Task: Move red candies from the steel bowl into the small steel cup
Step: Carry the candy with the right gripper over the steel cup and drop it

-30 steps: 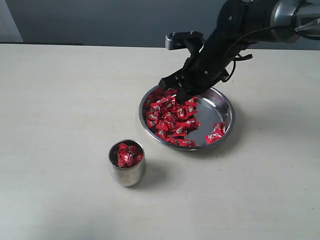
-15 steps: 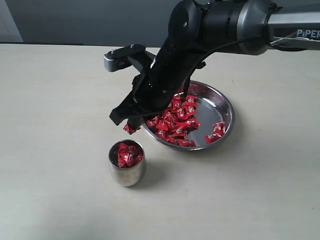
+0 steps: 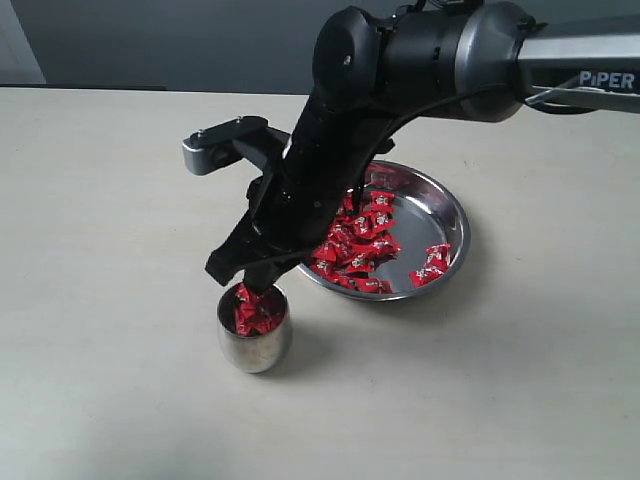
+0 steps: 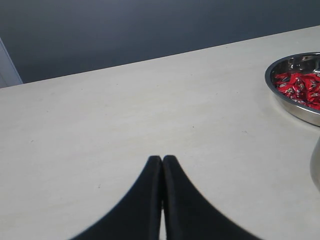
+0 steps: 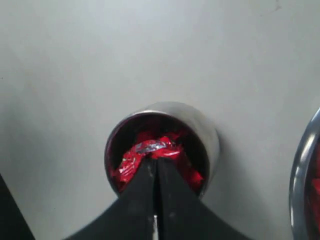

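My right gripper (image 3: 251, 287) hangs just over the mouth of the small steel cup (image 3: 256, 346), shut on a red candy (image 5: 154, 147) whose silver crimped end shows at the fingertips (image 5: 154, 161). Several red candies (image 3: 256, 314) lie inside the cup, whose rim (image 5: 201, 123) rings the gripper tips in the right wrist view. The steel bowl (image 3: 448, 214) behind holds a heap of red candies (image 3: 357, 238) on its left side and a few at its front right. My left gripper (image 4: 162, 159) is shut and empty, well above bare table, with the bowl (image 4: 295, 107) far off.
The right arm (image 3: 400, 70) reaches across from the upper right, passing over the bowl's left half. The pale tabletop (image 3: 120, 200) spreads wide around bowl and cup. A grey wall lies beyond the table's far edge.
The right gripper has lifted out of the bowl with a candy and swung left, ending directly above the cup.
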